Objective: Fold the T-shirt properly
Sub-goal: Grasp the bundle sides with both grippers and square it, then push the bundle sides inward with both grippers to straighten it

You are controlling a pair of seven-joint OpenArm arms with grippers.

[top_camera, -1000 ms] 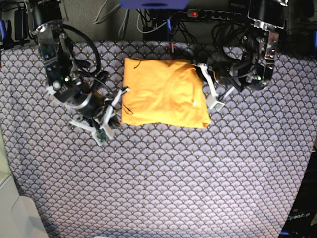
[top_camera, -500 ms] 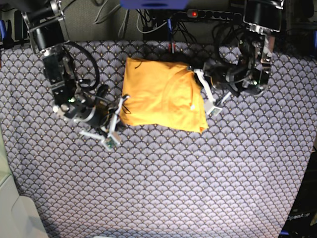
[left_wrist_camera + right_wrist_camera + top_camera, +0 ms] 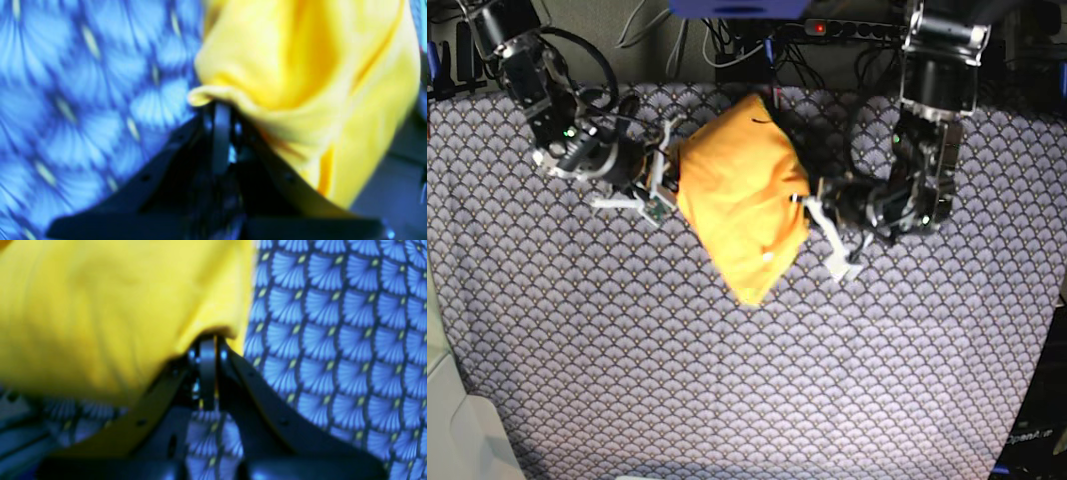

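The folded yellow-orange T-shirt [image 3: 742, 190] hangs skewed over the blue-grey scallop cloth [image 3: 727, 380], one corner pointing to the front. My right gripper [image 3: 670, 172], on the base view's left, is shut on the shirt's left edge. The right wrist view shows its jaws [image 3: 210, 336] pinched on the yellow fabric [image 3: 100, 306]. My left gripper [image 3: 812, 205], on the base view's right, is shut on the shirt's right edge. The left wrist view shows its jaws [image 3: 217, 105] clamped on a fold of the fabric [image 3: 283, 50], which bunches up.
A power strip [image 3: 847, 28] and cables lie along the cloth's back edge, close behind the shirt. A white object [image 3: 457, 420] sits at the front left corner. The scallop cloth shows in both wrist views [image 3: 83, 83] [image 3: 333, 323].
The shirt has turned from a flat rectangle to a skewed diamond. The right gripper moved back and down with its edge. The left gripper moved forward and inward with its edge.
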